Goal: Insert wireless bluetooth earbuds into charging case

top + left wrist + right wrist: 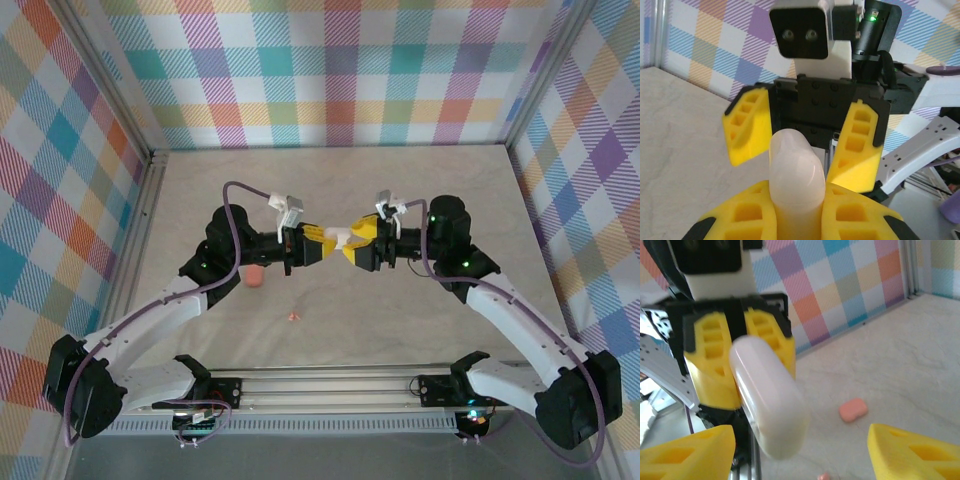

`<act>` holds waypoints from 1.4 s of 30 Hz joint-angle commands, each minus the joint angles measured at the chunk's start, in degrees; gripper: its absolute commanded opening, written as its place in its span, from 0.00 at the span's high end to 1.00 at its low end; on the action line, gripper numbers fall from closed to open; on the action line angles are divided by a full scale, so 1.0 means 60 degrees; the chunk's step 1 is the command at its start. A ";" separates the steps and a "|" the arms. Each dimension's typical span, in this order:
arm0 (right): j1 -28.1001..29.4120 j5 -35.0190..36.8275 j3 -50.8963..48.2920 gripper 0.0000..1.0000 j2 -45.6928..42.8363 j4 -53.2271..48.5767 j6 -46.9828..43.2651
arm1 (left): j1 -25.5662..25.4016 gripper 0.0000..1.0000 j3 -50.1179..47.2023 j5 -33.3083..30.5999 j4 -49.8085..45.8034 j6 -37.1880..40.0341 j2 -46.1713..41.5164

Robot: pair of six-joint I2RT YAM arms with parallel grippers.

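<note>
**Mid-air meeting over the table:** At the centre of the overhead frame, the left gripper (322, 243) holds a white charging case (340, 238) clear of the table (450, 200). Its yellow fingers (725, 215) are clamped on the case's lower end. The right gripper (360, 245) faces it nose to nose, fingers spread wide on either side of the case and gripping nothing. Below and to the left, a salmon-pink charging case (256, 277) lies flat on the table. Lower still, near mid-frame, sits a tiny pink earbud (293, 316), well apart from both cases.

I judge the white case light, rigid and glossy, a rounded pebble that could squirt out of a loose pinch. I would take it across its broad faces and leave the lid end free. The earbud looks lighter still and fiddly, a job for the fingertips alone.

The left wrist camera gives me what the overhead crowding hides: the case rises from between the clamped fingers at the frame's bottom, with the right gripper's fingers to either side of it. The right wrist camera shows the case's broad side, tilted, left of centre, and the pink case on the table at lower right of centre. I cannot make out a lid seam.
</note>
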 commanded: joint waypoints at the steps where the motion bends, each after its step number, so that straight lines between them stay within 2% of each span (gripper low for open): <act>1: -0.0069 -0.0654 0.0073 0.33 0.0132 0.1285 0.1112 | 0.0122 1.00 0.0491 0.0515 0.0449 -0.0617 0.0050; 6: -0.0067 -0.0602 0.0168 0.38 0.0223 0.1606 0.1557 | 0.0151 1.00 0.0453 0.0752 0.1114 -0.1305 0.0173; 11: -0.0073 -0.1047 0.0377 0.40 0.0485 0.1728 0.1776 | 0.0150 1.00 0.0565 0.1013 0.1276 -0.1632 0.0320; 14: -0.0067 -0.1761 0.0611 0.49 0.0753 0.1848 0.2012 | 0.0150 1.00 0.0616 0.1069 0.1165 -0.1631 0.0361; 16: -0.0069 -0.2150 0.0843 0.59 0.0987 0.1627 0.2155 | 0.0150 1.00 0.0615 0.1081 0.1121 -0.1625 0.0369; 19: -0.0060 -0.2337 0.1186 0.68 0.1199 0.1155 0.2195 | 0.0150 1.00 0.0683 0.1126 0.0939 -0.1574 0.0448; 22: -0.0069 -0.2433 0.1354 0.78 0.1340 0.0949 0.2169 | 0.0150 0.82 0.0684 0.0921 0.0647 -0.1267 0.0432; 26: -0.0066 -0.2273 0.1448 0.86 0.1436 0.0760 0.2040 | 0.0150 0.67 0.0705 0.0371 -0.0206 -0.0481 0.0177; 29: -0.0069 -0.1718 0.1678 0.90 0.1499 -0.0152 0.1576 | 0.0150 0.53 0.0692 -0.0397 -0.0993 0.0052 -0.0108; 30: -0.0080 -0.1470 0.1798 0.90 0.1528 -0.0632 0.1368 | 0.0150 0.46 0.0643 -0.0725 -0.1212 0.0180 -0.0201; 32: -0.0153 -0.0971 0.1985 0.90 0.1588 -0.1308 0.1132 | 0.0150 0.20 0.0573 -0.1473 -0.1647 0.0400 -0.0432; 33: -0.0245 -0.0776 0.2062 0.90 0.1632 -0.1538 0.1094 | 0.0151 0.00 0.0507 -0.1949 -0.1886 0.0503 -0.0554; 38: -0.0906 -0.0541 0.2507 0.89 0.2442 -0.2724 0.0967 | 0.0150 0.00 0.0251 -0.4289 -0.3366 0.1128 -0.1155; 42: -0.1230 -0.0297 0.3116 0.88 0.3800 -0.4376 -0.0064 | 0.0157 0.00 -0.0335 -0.6487 -0.4591 0.0808 -0.1851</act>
